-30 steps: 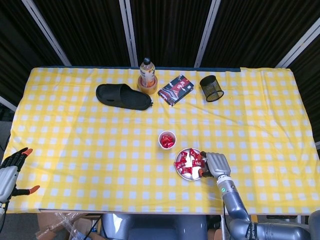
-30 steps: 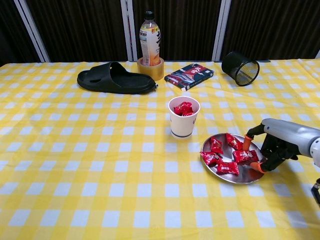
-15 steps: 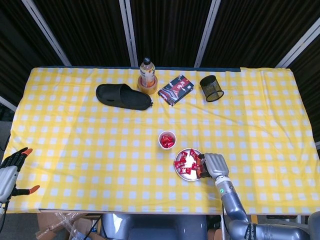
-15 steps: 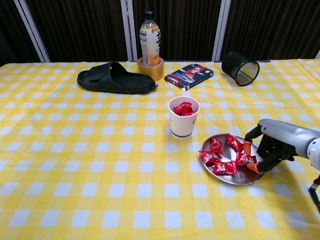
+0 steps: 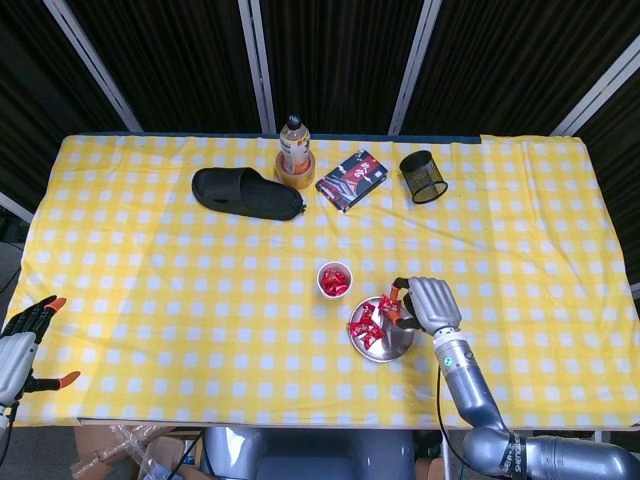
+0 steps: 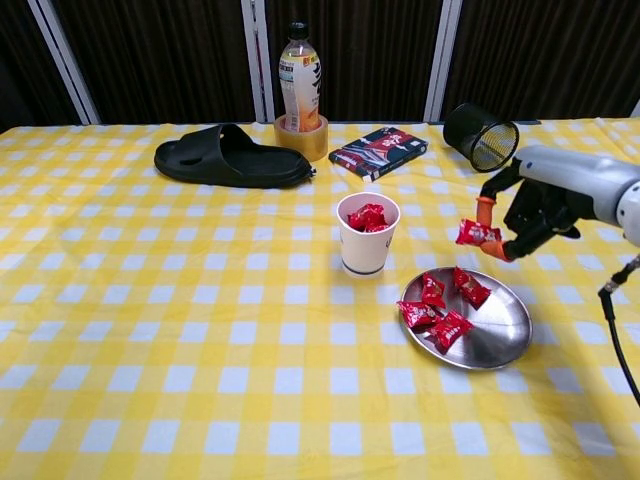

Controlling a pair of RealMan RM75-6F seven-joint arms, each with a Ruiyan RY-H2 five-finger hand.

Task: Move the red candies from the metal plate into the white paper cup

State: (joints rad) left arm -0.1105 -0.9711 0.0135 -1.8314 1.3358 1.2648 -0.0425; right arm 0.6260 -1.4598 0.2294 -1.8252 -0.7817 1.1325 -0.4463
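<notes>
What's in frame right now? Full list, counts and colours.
red candies on plate: four, red, left half of the plate
held candy: one, red, pinched above the plate
candies in cup: several, red, count unclear
metal plate: one, silver, right of centre near the front
white paper cup: one, white, upright, just left of the plate
slipper: one, black, back left
bottle: one, orange drink, standing in the tape roll
tape roll: one, tan, back centre
book: one, red and black, right of the tape roll
mesh pen holder: one, black, tipped over, back right
tablecloth: one, yellow and white check
right hand: holds the candy
left hand: fingers apart, at the table's left front edge
</notes>
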